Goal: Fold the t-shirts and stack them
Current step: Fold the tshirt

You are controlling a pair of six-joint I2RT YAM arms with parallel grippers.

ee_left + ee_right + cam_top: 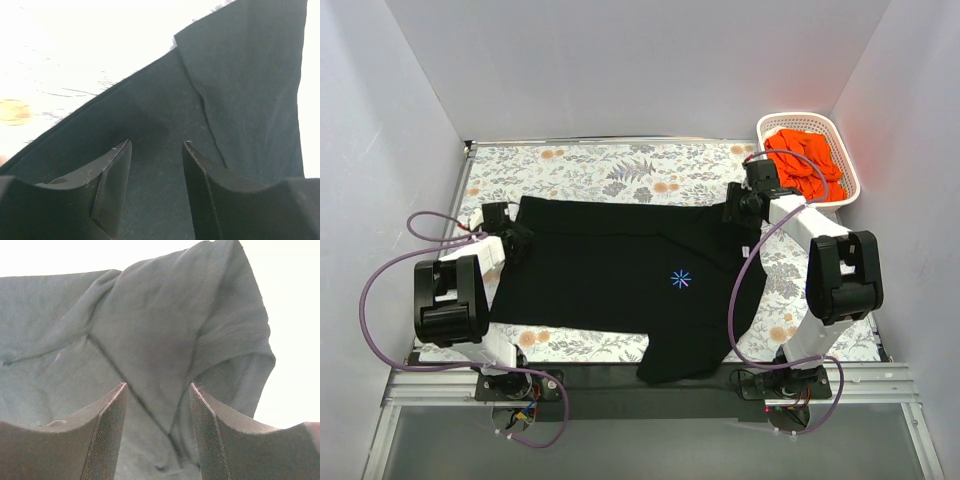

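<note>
At far corners of the black t-shirt (620,280), left gripper (156,145) and right gripper (158,386) show fingers parted, empty; first fold apparently pending, pinch needed.

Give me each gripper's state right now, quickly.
Left gripper: open, jaws apart over the black t-shirt, gripping nothing.
Right gripper: open, jaws apart over the same shirt, gripping nothing.

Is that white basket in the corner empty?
No, the white basket is piled with orange t-shirts, while the black t-shirt lies spread out outside it.
</note>
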